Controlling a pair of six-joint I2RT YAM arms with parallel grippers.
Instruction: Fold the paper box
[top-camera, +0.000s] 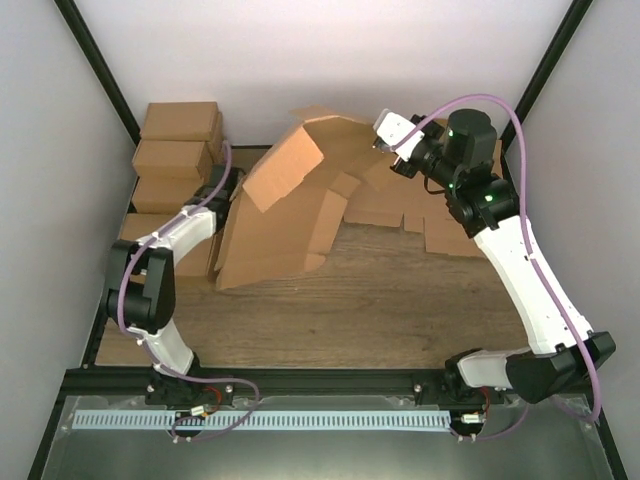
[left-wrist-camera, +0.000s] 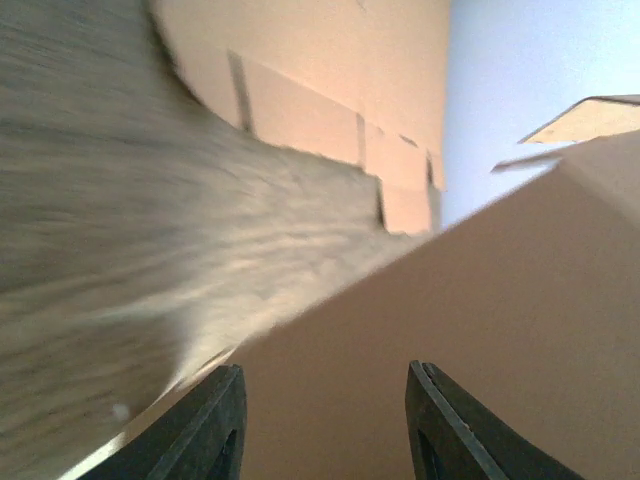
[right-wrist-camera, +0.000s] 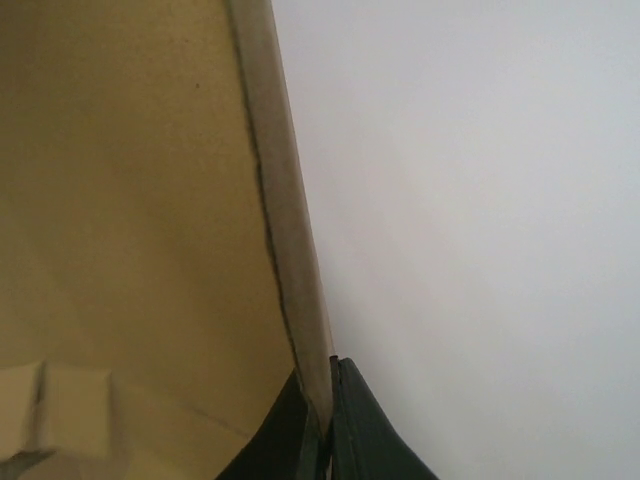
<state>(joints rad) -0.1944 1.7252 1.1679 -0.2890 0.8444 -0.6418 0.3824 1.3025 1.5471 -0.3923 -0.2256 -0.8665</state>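
Note:
The paper box (top-camera: 280, 210) is a brown die-cut cardboard mailer, partly folded and raised off the table in the middle back, with flaps hanging at angles. My left gripper (top-camera: 228, 192) is at the box's left side, mostly hidden behind a panel. In the left wrist view the left gripper (left-wrist-camera: 325, 420) is open, its fingers (left-wrist-camera: 222, 425) apart, and a box panel (left-wrist-camera: 480, 330) lies just beyond them. My right gripper (top-camera: 388, 138) holds the box's upper right edge. In the right wrist view it (right-wrist-camera: 325, 410) is shut on the thin edge of a box panel (right-wrist-camera: 130, 200).
A stack of plain brown cartons (top-camera: 178, 150) stands at the back left, close to the left arm. Flat notched cardboard sheets (top-camera: 440, 225) lie at the back right, also in the left wrist view (left-wrist-camera: 330, 110). White walls and black frame posts enclose the wooden table (top-camera: 400, 310).

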